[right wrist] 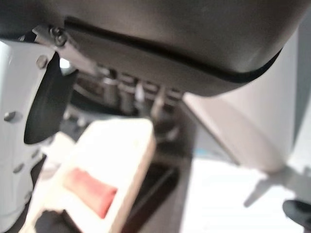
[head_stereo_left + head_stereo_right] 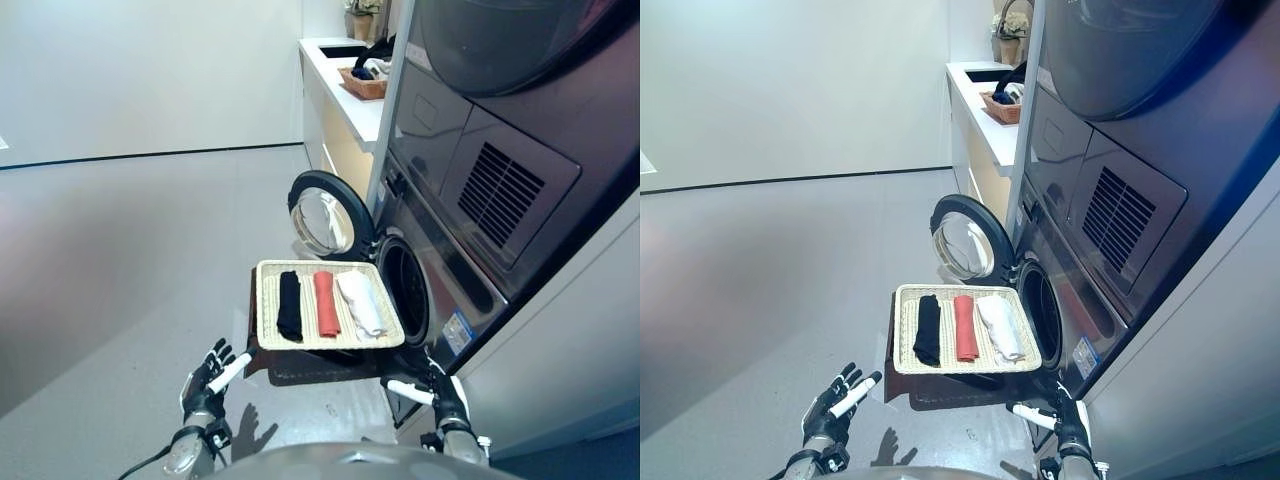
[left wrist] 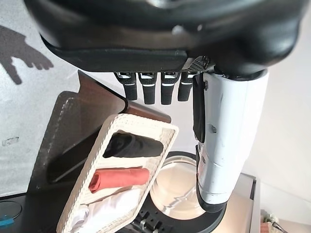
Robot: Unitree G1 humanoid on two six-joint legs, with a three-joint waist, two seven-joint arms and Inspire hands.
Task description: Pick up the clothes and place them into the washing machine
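Observation:
A shallow wicker basket rests on a low dark brown box in front of the washing machine. It holds a rolled black cloth, a rolled red cloth and a rolled white cloth, side by side. The machine's round door stands open, showing the dark drum opening. My left hand is open and empty, below and left of the basket. My right hand is open and empty, below the basket's right corner, by the machine's front. The basket also shows in the left wrist view.
A dryer is stacked above the washing machine. A white counter runs behind, carrying another small basket with clothes. Grey floor stretches to the left of the box.

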